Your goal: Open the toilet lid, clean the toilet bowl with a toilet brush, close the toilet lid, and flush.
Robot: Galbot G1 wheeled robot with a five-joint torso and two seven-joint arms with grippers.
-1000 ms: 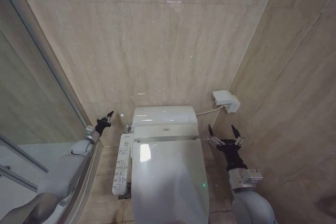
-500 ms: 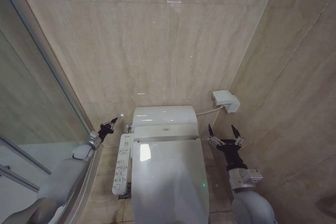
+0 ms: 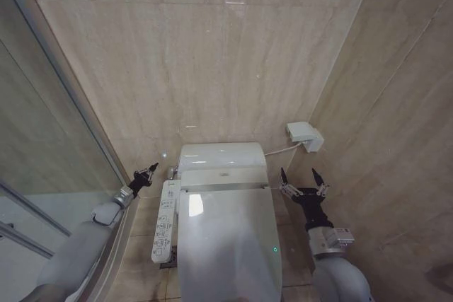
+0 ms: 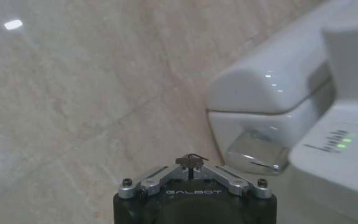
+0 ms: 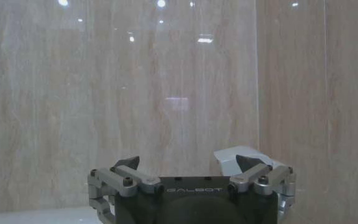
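The toilet lid (image 3: 228, 245) lies flat and closed, hiding the toilet bowl; the white side control panel (image 3: 164, 221) runs along its left. My left gripper (image 3: 146, 172) is shut with nothing in it, low beside the tank (image 3: 221, 156) and close to a chrome lever (image 3: 170, 172). In the left wrist view its closed gripper tip (image 4: 190, 161) points at bare wall, with that chrome lever (image 4: 257, 153) to its right at the tank's side. My right gripper (image 3: 303, 179) stands open and upright to the right of the lid; its fingers (image 5: 127, 163) frame bare wall. The toilet brush is out of view.
A glass shower screen (image 3: 49, 139) and its frame close off the left side. Tiled walls stand behind and to the right. A white wall box (image 3: 305, 136) with a cable sits right of the tank. Narrow strips of floor (image 3: 145, 217) flank the toilet.
My left gripper has dropped lower and moved slightly right, nearer the chrome lever by the tank. The right arm and the lid have not moved.
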